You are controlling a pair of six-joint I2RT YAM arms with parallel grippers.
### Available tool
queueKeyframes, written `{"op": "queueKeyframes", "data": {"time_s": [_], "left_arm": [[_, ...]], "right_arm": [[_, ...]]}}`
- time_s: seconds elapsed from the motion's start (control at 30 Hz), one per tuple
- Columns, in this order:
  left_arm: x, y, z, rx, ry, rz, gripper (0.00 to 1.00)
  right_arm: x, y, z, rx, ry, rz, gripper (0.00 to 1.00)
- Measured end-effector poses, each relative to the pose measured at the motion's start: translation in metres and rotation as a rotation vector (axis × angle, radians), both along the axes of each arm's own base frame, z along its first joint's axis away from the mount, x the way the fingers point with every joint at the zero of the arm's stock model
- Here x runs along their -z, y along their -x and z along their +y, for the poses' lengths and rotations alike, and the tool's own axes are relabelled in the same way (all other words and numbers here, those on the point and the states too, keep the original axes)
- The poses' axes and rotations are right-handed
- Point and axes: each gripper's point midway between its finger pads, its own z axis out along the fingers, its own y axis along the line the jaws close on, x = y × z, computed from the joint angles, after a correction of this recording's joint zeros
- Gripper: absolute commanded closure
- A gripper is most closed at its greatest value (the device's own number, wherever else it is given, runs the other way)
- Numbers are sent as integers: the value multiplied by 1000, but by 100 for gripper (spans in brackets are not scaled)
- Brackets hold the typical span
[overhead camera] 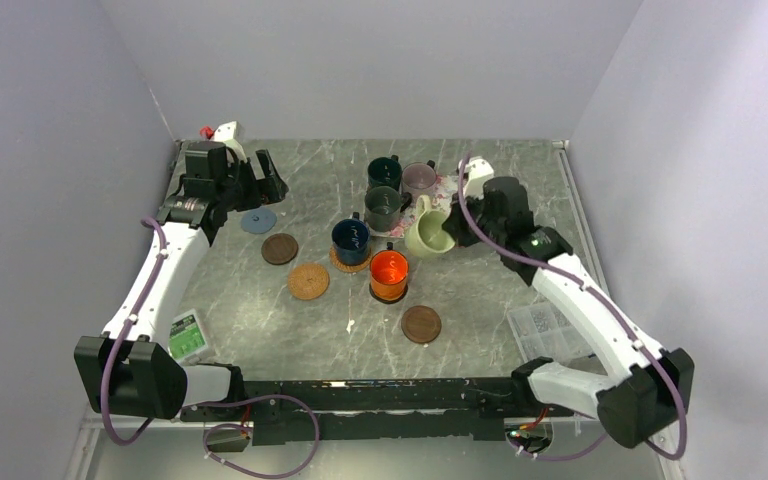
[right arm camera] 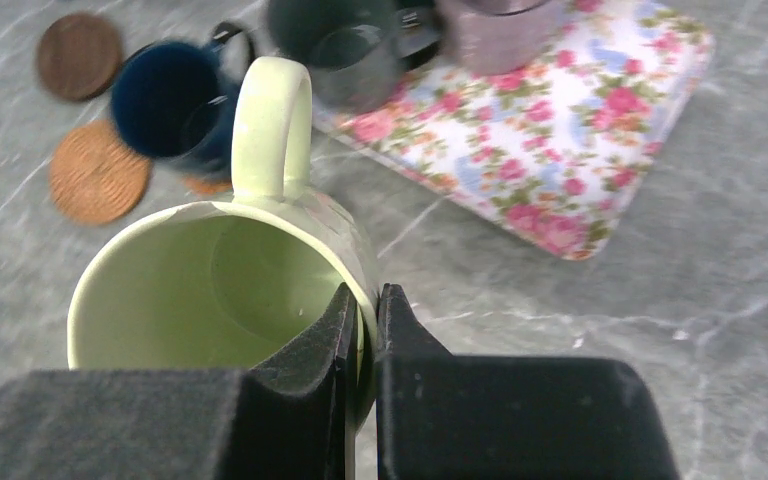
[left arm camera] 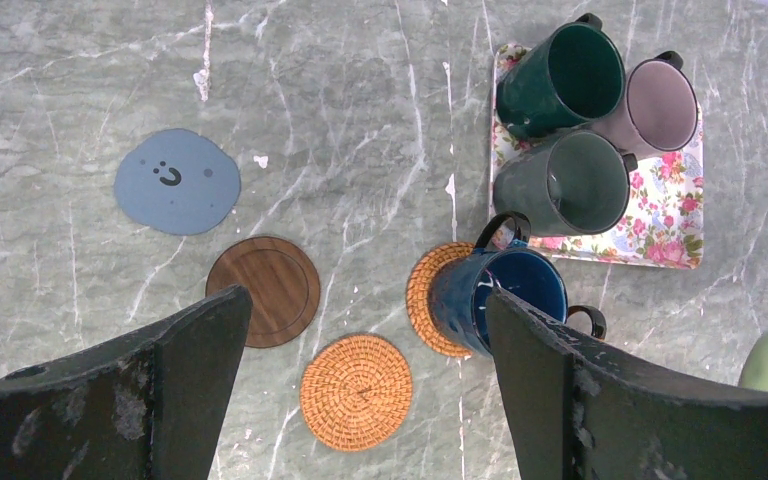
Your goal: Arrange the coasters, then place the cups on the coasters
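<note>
The cream cup (right arm camera: pixel 210 290) is being gripped by its rim, tilted, near the front edge of the floral mat (right arm camera: pixel 580 120), by the R gripper (right arm camera: pixel 363 310), jaws near-shut, w/ a bare dark brown coaster (overhead camera: pixel 421 324) lying nearer & slightly left; L gripper (left arm camera: pixel 365 305) is being held wide open, empty, far-left.

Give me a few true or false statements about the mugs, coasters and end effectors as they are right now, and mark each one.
1. The right end effector is shut on the rim of the cream mug. True.
2. Three mugs stand on the floral mat. True: dark green, mauve and dark grey.
3. The navy mug stands on the floral mat. False: it stands on a tan woven coaster.
4. The left end effector holds the grey-blue coaster. False: it is open and empty; that coaster lies on the table.
</note>
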Motion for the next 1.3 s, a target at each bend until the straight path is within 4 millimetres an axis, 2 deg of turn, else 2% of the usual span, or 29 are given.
{"op": "queueKeyframes", "data": {"time_s": [0.13, 0.37, 0.5, 0.63, 0.9, 1.1, 1.3], "left_arm": [[0, 0, 0, 0, 0, 0, 6], [0, 0, 0, 0, 0, 0, 6], [0, 0, 0, 0, 0, 0, 6], [0, 0, 0, -1, 0, 0, 6], [0, 0, 0, 0, 0, 0, 6], [0, 0, 0, 0, 0, 0, 6], [0, 0, 0, -1, 0, 0, 6]], "right_arm": [[0, 36, 19, -78, -10, 3, 100], [8, 66, 5, 40, 3, 53, 100], [16, 86, 9, 104, -8, 89, 100], [33, 107, 13, 156, 6, 139, 100], [81, 124, 2, 244, 131, 240, 100], [100, 131, 8, 220, 173, 274, 100], [117, 129, 14, 210, 230, 304, 100]]}}
